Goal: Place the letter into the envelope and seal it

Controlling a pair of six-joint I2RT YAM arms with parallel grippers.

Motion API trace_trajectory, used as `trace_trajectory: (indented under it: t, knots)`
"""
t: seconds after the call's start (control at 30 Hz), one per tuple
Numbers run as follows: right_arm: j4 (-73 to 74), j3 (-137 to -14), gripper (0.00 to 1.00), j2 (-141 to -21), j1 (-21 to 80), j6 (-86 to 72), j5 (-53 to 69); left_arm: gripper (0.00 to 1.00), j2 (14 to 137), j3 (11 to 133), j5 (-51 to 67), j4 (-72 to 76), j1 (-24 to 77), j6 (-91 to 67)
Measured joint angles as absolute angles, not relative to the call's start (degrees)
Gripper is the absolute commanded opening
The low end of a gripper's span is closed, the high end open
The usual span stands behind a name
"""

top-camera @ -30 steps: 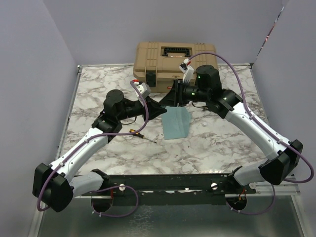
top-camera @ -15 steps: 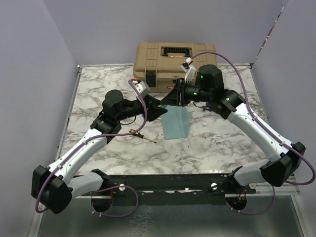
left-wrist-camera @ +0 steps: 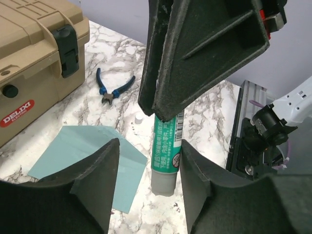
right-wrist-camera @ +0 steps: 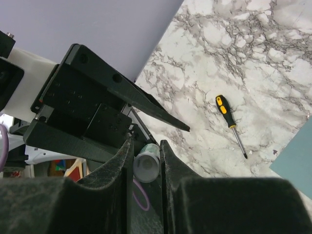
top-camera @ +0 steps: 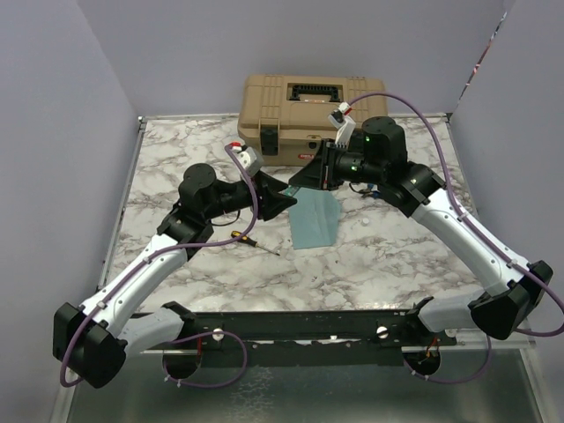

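Note:
The teal envelope [top-camera: 315, 220] lies flat on the marble table [top-camera: 388, 256], also low left in the left wrist view [left-wrist-camera: 83, 156]. The letter is not in view. Both grippers meet just above the envelope's far end. My right gripper [top-camera: 304, 178] [right-wrist-camera: 146, 142] is shut on a green glue stick [left-wrist-camera: 165, 146] [right-wrist-camera: 146, 165], which hangs tip-down. My left gripper [top-camera: 284, 200] [left-wrist-camera: 148, 145] stands open around the stick's lower end, with a clear gap on one side.
A tan toolbox [top-camera: 313, 110] [left-wrist-camera: 29, 63] stands at the back of the table. Blue-handled pliers [left-wrist-camera: 114, 87] lie near it. A yellow-and-black screwdriver [top-camera: 251, 240] [right-wrist-camera: 229, 117] lies left of the envelope.
My left gripper's fingers have spread apart from the glue stick. My right gripper has closed on the stick and shifted slightly right. The envelope has not moved.

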State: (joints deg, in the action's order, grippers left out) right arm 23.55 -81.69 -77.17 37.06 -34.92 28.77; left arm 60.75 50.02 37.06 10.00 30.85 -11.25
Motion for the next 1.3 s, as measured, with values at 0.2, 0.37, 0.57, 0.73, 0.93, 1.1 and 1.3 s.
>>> trace_trajectory:
  t: [0.2, 0.37, 0.57, 0.73, 0.93, 1.1, 1.3]
  knots:
    - [23.1, -81.1, 0.11, -77.2, 37.1, -35.9, 28.8, 0.36, 60.1, 49.7, 38.6, 9.6, 30.9, -11.2]
    - [23.0, -81.1, 0.11, -77.2, 37.1, -36.7, 29.3, 0.53, 59.4, 49.7, 39.7, 7.4, 30.9, -9.7]
    - [21.8, -81.0, 0.12, -77.2, 37.1, -37.5, 30.5, 0.21, 58.6, 49.7, 39.9, 6.4, 30.8, -8.7]
    - [20.7, -80.3, 0.19, -77.2, 36.9, -37.5, 31.0, 0.08, 58.7, 49.7, 40.3, 6.0, 30.8, -8.5]
    - [20.6, -80.2, 0.61, -77.2, 36.9, -37.6, 31.9, 0.07, 58.7, 49.7, 40.2, 6.4, 30.8, -8.4]
    - [20.6, -80.2, 0.54, -77.5, 37.0, -37.4, 34.7, 0.07, 59.0, 49.7, 40.1, 6.8, 30.8, -8.0]
    - [20.4, -80.2, 0.47, -79.9, 36.9, -37.0, 37.8, 0.07, 60.7, 49.7, 40.7, 7.0, 30.8, -7.6]
